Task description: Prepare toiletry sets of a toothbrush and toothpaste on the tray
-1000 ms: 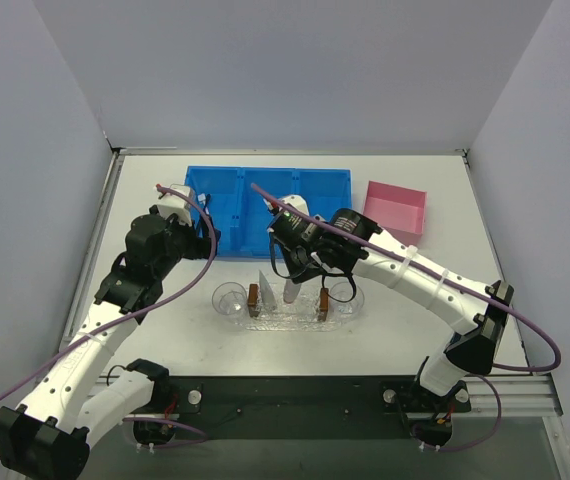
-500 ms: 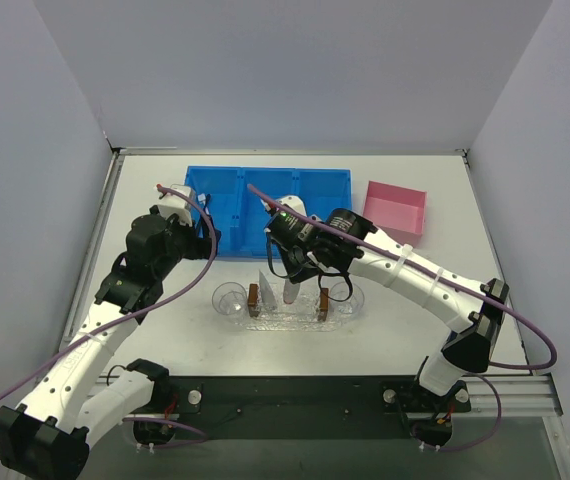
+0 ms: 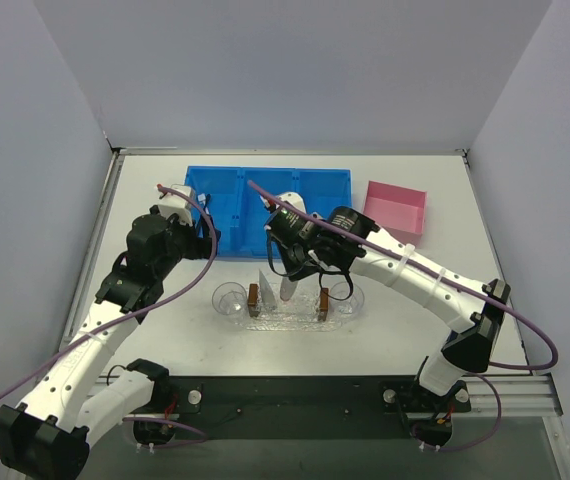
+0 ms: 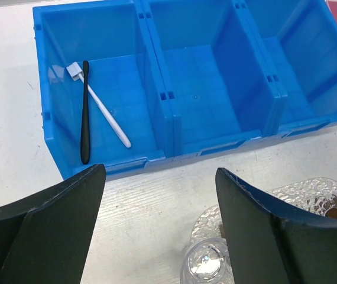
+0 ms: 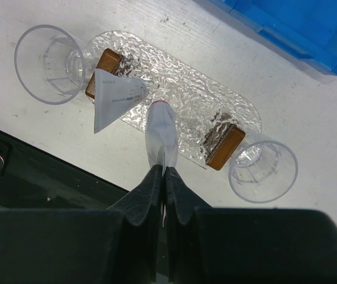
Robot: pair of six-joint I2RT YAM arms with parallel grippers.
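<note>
Pale walls close round a white tabletop [image 3: 395,330]; near its front edge lies the flat, clear, glittery oblong plastic tray [image 5: 186,89] with rounded ends, a clear plastic cup [image 5: 47,62] at one end, a second clear cup [image 5: 263,171] at the other, and two small brown wooden blocks [image 5: 224,145] resting on it. The right claw [image 5: 162,174] is pinched tight on the flat crimped tail of a small silvery-white toothpaste tube with a pinkish cap [image 5: 159,133]; it hangs cap-down over the tray's middle, between the blocks; whether the cap touches the tray I cannot tell. A second silvery-white tube [image 5: 115,94] stands cap-down on the tray already, just beside the block nearer the first cup, its cap hidden.

The held tube's long axis runs from the claw down toward the tray and crosswise to the tray's length; so the coming move, as I judge it, is to lower the tube and stand it on its cap in the bare stretch between the blocks before letting go; released askew it would likely topple, perhaps onto the second tube.

The left claw [image 4: 159,177] stands wide and holds nothing; ahead of it, in an end compartment of the blue three-compartment plastic bin [image 4: 156,77], lie the slim black toothbrush [image 4: 85,112] and the slim white toothbrush with a white head [image 4: 109,121], crossing near their heads, handles pointing back toward the claw; the left arm is the nearer, so fetching them should fall to it.
</note>
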